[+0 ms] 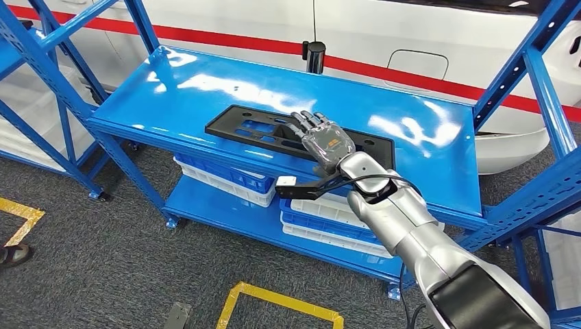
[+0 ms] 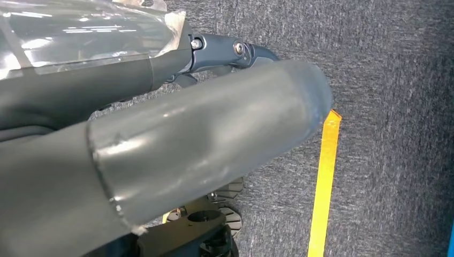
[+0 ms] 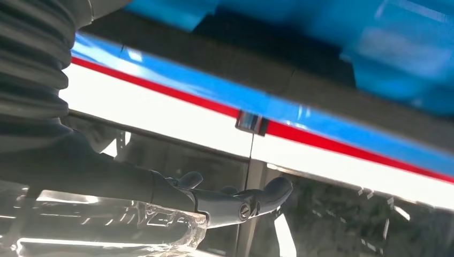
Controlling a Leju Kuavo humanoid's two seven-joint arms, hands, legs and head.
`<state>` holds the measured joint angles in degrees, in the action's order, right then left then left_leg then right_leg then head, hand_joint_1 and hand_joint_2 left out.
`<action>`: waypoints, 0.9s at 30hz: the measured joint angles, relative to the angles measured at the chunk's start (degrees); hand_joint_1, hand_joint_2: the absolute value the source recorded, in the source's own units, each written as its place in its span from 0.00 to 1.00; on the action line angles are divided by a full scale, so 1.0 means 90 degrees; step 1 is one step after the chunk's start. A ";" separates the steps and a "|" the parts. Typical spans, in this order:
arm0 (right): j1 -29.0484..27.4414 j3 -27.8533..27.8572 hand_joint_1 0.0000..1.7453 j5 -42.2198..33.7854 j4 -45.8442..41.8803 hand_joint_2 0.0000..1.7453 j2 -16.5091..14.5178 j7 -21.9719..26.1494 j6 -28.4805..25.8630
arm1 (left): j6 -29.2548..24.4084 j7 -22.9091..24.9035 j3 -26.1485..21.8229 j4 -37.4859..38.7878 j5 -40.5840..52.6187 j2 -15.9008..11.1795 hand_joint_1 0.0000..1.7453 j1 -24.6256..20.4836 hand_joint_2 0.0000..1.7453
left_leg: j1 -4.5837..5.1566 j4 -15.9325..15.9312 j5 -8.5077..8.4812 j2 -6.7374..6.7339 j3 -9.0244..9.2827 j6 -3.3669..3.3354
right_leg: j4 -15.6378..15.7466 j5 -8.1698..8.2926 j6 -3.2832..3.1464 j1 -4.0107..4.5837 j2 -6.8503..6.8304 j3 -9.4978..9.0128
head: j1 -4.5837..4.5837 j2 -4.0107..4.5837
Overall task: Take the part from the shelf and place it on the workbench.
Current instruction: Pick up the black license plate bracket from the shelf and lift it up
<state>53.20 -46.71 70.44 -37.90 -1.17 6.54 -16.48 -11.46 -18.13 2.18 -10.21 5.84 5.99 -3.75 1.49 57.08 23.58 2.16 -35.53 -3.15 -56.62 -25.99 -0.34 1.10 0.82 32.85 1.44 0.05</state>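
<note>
On the lower board of the blue shelf [image 1: 438, 147], white and blue crates [image 1: 226, 179] are sitting stacked under the top board; what is inside them cannot be seen, because the top board is covering them.

The part [image 1: 253, 130], a flat black plate with cut-out openings, is lying flat on the top board of the shelf, near its front edge. Its long axis is running along that front edge, from the left end of the shelf toward the right end, and it is turning slightly away from the edge at the right end.

The right arm is reaching up and forward from below, over the front edge of the shelf. The right hand [image 1: 323, 139] is lying over the right part of the black plate, back side up, with the fingers stretched out and spread apart toward the back of the shelf. The hand is released; it is not closing around anything. Whether the palm is already touching the part cannot be told.

In the left wrist view the left hand [image 2: 160, 155] is hanging over grey carpet beside a yellow tape line [image 2: 324, 182]. Its fingers are released.

Behind the shelf a white car body with a red stripe [image 1: 411, 75] is standing.
</note>
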 joint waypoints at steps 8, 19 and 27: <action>0.0171 -0.0048 0.00 0.0163 0.0571 1.00 -0.0227 -0.0454 0.0004 | 0.0048 -0.0002 -0.0074 0.0000 -0.0061 0.0005 0.00 0.0000 0.00 | 0.0002 0.0000 0.0000 0.0000 -0.0001 0.0000 | 0.0000 0.0000 0.0000 -0.0003 0.0000 0.0000 | 0.0000 0.0001; 0.0509 0.0024 0.98 0.0418 0.1066 1.00 -0.0248 -0.0983 -0.0279 | -0.0091 -0.0613 -0.0248 -0.0001 -0.0146 0.0030 0.00 -0.0001 0.00 | 0.0007 0.0002 0.0000 0.0000 0.0000 -0.0001 | 0.0000 0.0000 0.0001 -0.0008 0.0000 0.0000 | 0.0000 0.0001; 0.0622 0.0304 0.94 0.0433 0.1182 1.00 -0.0033 -0.0762 -0.0390 | -0.0759 -0.1886 -0.0456 -0.0005 -0.0192 0.0116 0.00 -0.0001 1.00 | 0.0008 0.0002 0.0000 0.0000 0.0000 -0.0001 | 0.0000 0.0001 0.0001 -0.0008 0.0000 -0.0001 | 0.0000 0.0000</action>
<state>58.79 -43.97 74.34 -27.26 -1.47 -0.31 -19.99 -18.29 -35.10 -1.93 -10.25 4.11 7.03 -3.75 1.56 57.10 23.59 2.16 -35.53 -3.16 -56.62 -25.99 -0.33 1.03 0.82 32.85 1.44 0.05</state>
